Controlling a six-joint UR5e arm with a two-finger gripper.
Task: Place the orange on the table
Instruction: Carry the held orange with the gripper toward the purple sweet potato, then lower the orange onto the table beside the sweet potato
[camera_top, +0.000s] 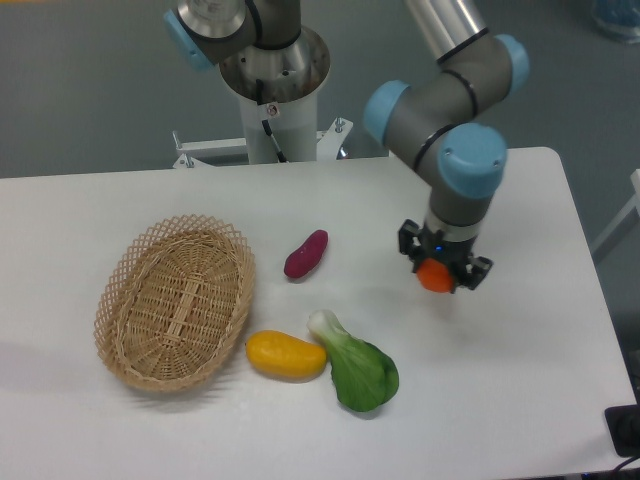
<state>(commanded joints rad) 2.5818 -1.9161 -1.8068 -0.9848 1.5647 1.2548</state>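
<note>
Camera view from the fixed overhead post: the orange (435, 277), a small round red-orange ball with no long axis to speak of, sits clamped between the black fingers of the gripper (441, 272), over the right-centre of the white table (520, 400). The fruit is held clear of the tabletop. Bare white surface lies around it on every side, widest toward the right edge and the near edge. The arm (452, 110) reaches in from the top of the frame, bends through its blue-capped joints and points the wrist straight down. To the left, well apart from the fruit, a purple sweet potato (306, 254) lies tilted; nearer the front a leafy green vegetable (357, 365) touches a yellow fruit (286, 355). An oval wicker basket (177, 299) occupies the left side, just beside the yellow fruit. The robot's grey pedestal (270, 90) stands behind the far edge.
</note>
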